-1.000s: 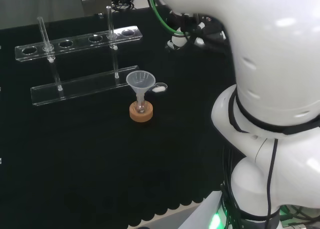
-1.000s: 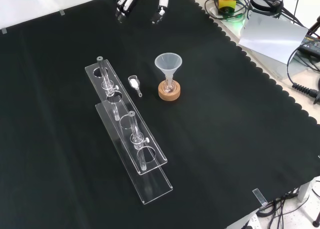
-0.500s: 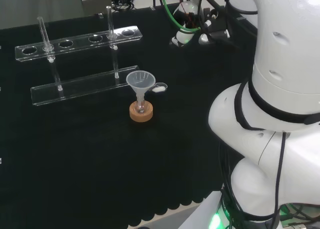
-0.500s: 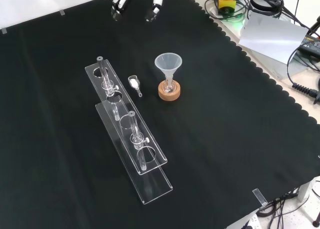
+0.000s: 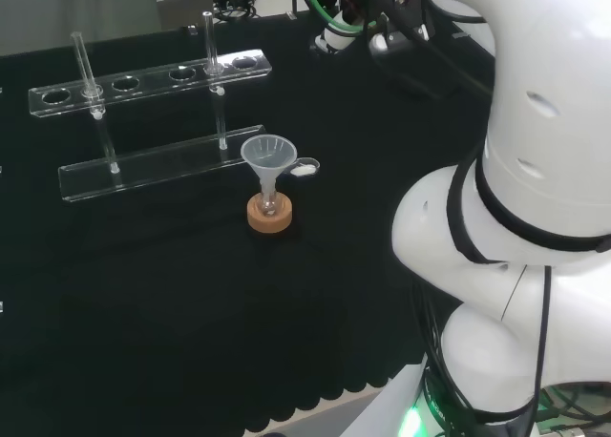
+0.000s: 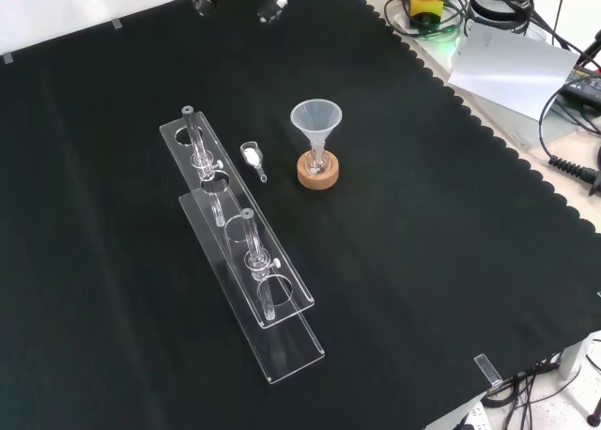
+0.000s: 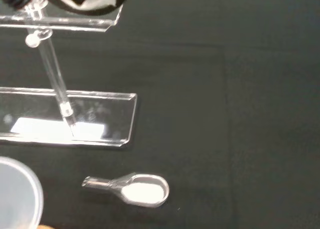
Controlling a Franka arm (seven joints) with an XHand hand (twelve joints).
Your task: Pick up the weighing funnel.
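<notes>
— Clear weighing funnel (image 6: pixel 252 157): where?
— Flat on the bench's black cloth, between rack (image 6: pixel 282 341) and funnel (image 6: pixel 316 120).
— The hand (image 6: pixel 274 3)?
— At the front view's top edge, well apart, fingers spread, holding nothing.

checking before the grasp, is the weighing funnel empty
No, the weighing funnel lying on the cloth has white powder in its bowl.

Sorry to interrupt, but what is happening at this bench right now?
A robot arm is set to pick up the weighing funnel, but has not touched it yet. The hand is at the far edge of the cloth in the front view, fingers apart and holding nothing. The weighing funnel lies on the cloth with something white in its scoop, between the clear rack and the funnel.
</notes>
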